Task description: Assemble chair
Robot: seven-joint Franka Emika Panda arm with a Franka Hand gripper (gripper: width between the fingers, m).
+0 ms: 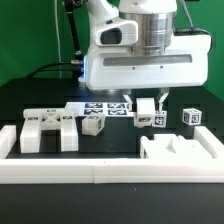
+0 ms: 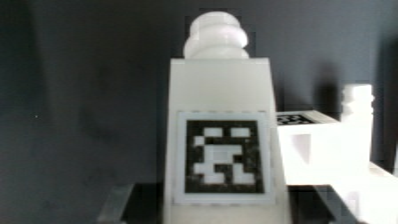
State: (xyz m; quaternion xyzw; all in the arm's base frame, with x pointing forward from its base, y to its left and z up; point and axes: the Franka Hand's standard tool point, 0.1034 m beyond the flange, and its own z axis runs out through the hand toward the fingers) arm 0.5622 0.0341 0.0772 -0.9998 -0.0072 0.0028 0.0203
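My gripper [image 1: 143, 104] is shut on a white chair post [image 1: 146, 111] just in front of the marker board [image 1: 100, 108]. I cannot tell whether the post touches the table. In the wrist view the post [image 2: 222, 120] fills the middle, with a black-and-white tag on its face and a rounded peg at its far end. It sits between my dark fingers [image 2: 146, 203], and my gripper [image 2: 226, 206] is closed round it. Two blocky chair pieces [image 1: 35, 130] [image 1: 67, 128] and a small cube [image 1: 93, 124] lie at the exterior view's left. A large slab [image 1: 180, 150] lies at the front right.
The long white border rail [image 1: 90, 172] runs along the front, with a raised end at the exterior view's left. Two small tagged cubes [image 1: 160, 118] [image 1: 190, 117] stand right of the held post. In the wrist view another tagged piece [image 2: 295, 118] and a white piece [image 2: 356, 130] lie right of the post.
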